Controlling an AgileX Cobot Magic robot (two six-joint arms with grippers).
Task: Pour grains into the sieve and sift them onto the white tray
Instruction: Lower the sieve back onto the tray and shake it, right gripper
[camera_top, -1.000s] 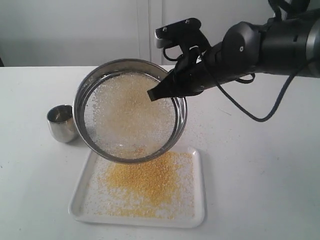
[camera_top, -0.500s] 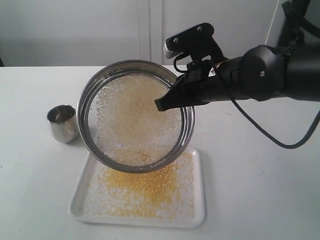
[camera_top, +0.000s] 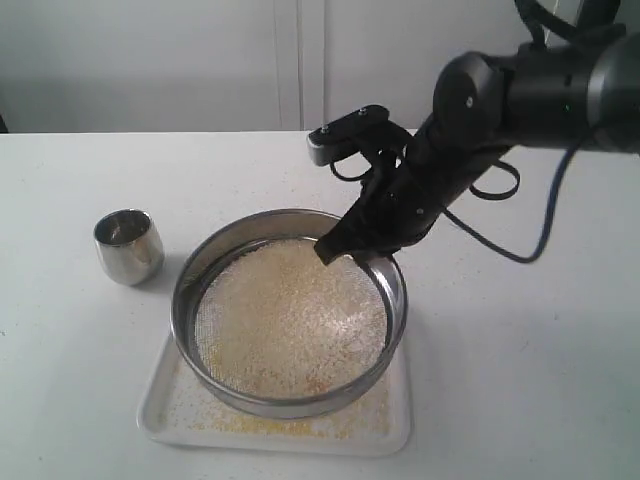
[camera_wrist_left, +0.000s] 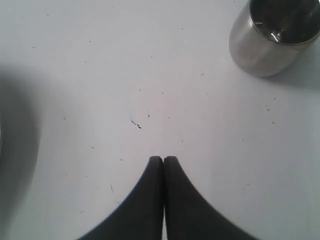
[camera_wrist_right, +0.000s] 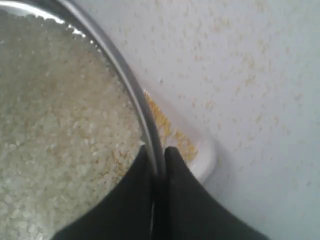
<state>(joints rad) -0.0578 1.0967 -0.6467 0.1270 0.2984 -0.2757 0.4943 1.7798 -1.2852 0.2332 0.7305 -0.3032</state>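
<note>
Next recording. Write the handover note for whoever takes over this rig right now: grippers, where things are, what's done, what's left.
Right gripper: shut on the rim of the large round steel sieve with grey mesh, held low over the flat white plastic tray; contact unclear.
Left gripper: shut, empty, above bare table near the small steel cup.
Done: grains poured; fine yellow grains lie on the tray, coarse whitish grains sit in the mesh.
Left: probably a little more sifting, then release the sieve.
</note>
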